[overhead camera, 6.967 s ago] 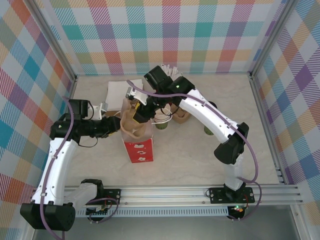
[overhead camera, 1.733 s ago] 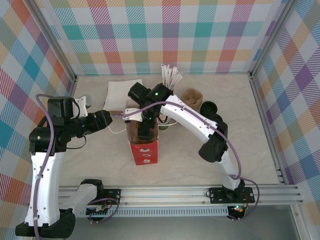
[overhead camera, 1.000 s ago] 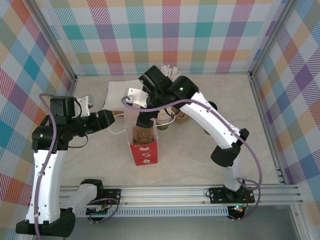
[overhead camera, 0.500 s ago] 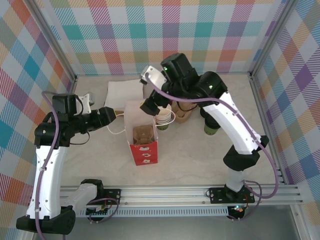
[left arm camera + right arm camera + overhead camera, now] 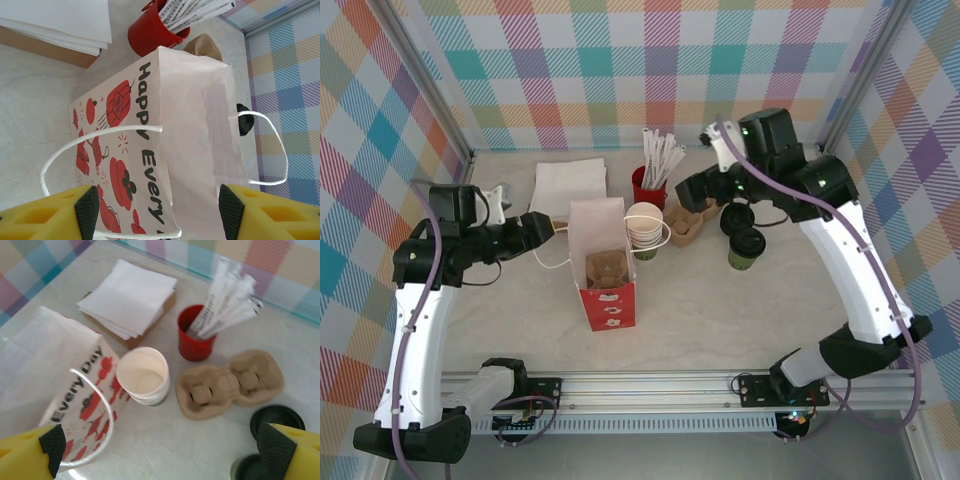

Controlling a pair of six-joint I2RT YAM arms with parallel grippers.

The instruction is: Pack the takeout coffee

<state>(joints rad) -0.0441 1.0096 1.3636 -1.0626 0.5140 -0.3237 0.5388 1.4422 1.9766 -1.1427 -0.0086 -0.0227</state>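
— Cream-white paper inside, olive outside: locate the cup stack.
— Upright on the worktop, ahead of the right fingers and apart from them; just beside the bag, on its side away from the left fingers.
— Finger state?
— Right fingers: fully spread, nothing held. Left fingers: spread, just beside the bag, no grip visible.
— Adjacent items?
— Red cup of sticks and cardboard carrier, near the right fingers.

Matt paper cups, rough pulp tray

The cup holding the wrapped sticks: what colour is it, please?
The cup is red; right wrist view.
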